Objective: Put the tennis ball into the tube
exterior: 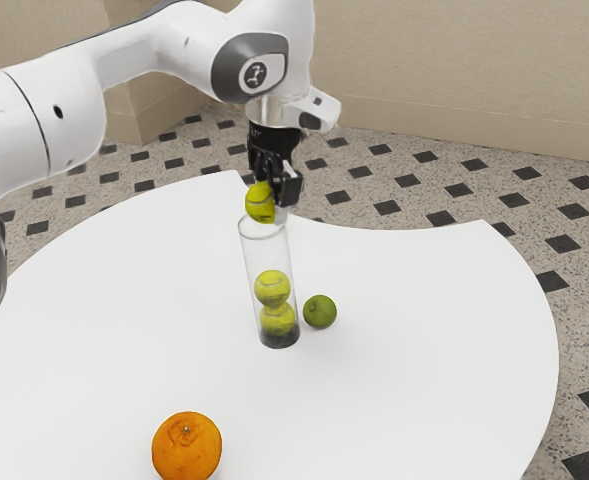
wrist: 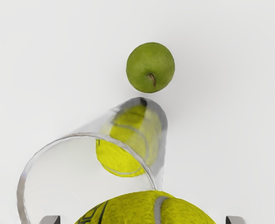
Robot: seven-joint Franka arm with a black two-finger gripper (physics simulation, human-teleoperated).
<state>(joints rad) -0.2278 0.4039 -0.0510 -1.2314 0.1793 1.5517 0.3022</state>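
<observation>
My gripper (exterior: pixel 278 188) is shut on a tennis ball (exterior: pixel 260 202), just above the mouth of the clear tube (exterior: pixel 246 262). Inside the upright tube, two tennis balls (exterior: pixel 272 288) are stacked over its dark base. The wrist view has the held ball (wrist: pixel 144 210) between the tips of my gripper (wrist: pixel 143 220), whose lower parts are out of frame. Beside that ball is the tube's round rim (wrist: pixel 83 135), partly overlapped by it, with a ball inside (wrist: pixel 121 156) visible through the clear wall.
A green fruit (exterior: pixel 320 311) (wrist: pixel 150 67) sits close beside the tube's base. Nearer the exterior camera is an orange (exterior: pixel 186 447) on the white table (exterior: pixel 424 330), whose curved far edge runs behind the tube.
</observation>
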